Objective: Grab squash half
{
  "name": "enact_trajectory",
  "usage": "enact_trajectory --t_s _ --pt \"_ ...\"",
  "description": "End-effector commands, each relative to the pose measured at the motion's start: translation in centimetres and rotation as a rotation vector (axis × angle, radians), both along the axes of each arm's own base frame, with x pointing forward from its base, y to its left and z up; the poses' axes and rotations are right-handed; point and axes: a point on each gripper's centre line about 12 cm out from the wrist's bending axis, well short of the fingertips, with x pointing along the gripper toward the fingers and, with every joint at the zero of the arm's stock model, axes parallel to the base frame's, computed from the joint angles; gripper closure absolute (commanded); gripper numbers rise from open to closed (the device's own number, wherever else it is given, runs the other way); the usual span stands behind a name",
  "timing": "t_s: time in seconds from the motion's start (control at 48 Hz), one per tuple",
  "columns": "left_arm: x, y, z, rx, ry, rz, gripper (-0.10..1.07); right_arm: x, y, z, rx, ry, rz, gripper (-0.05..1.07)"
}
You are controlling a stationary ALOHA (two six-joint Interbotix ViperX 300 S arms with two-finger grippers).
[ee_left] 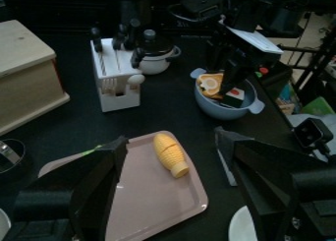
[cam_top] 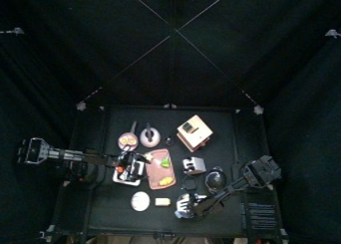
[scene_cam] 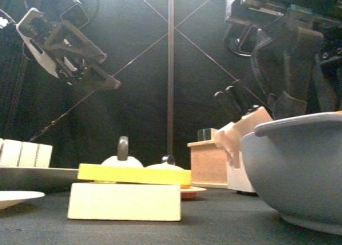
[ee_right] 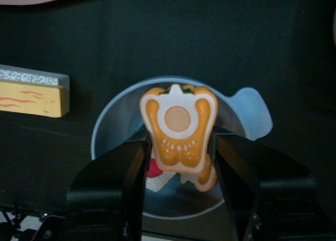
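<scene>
- Gripping: right gripper (ee_right: 180,171) holds the squash half (ee_right: 180,127) in the grey bowl (ee_right: 250,112), jaws closed on either side.
- Left gripper (ee_left: 171,186) idles above the pink tray (ee_left: 144,191), open.
- Next I'd guess: lift.

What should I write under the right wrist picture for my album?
The right gripper reaches down with jaws closed on a squash half in a gray bowl.

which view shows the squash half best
The right wrist view: the squash half faces the camera, cut side up in the bowl, between the right gripper jaws. The left wrist view shows it small; the front and top views hide it.
</scene>
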Motion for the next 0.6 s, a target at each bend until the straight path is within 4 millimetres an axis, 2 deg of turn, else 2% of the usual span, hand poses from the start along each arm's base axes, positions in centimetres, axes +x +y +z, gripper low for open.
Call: enact_trajectory --t_s 0.0,0.583 --pt "0.21 -0.03 0.68 0.001 -0.025 -0.003 -0.06 0.15 0.20 2.99 0.031 -0.070 0.005 0.29" --pt "0.24 -0.07 0.74 0.001 -0.027 -0.005 -0.06 0.04 0.52 3.71 0.017 -0.097 0.033 0.29"
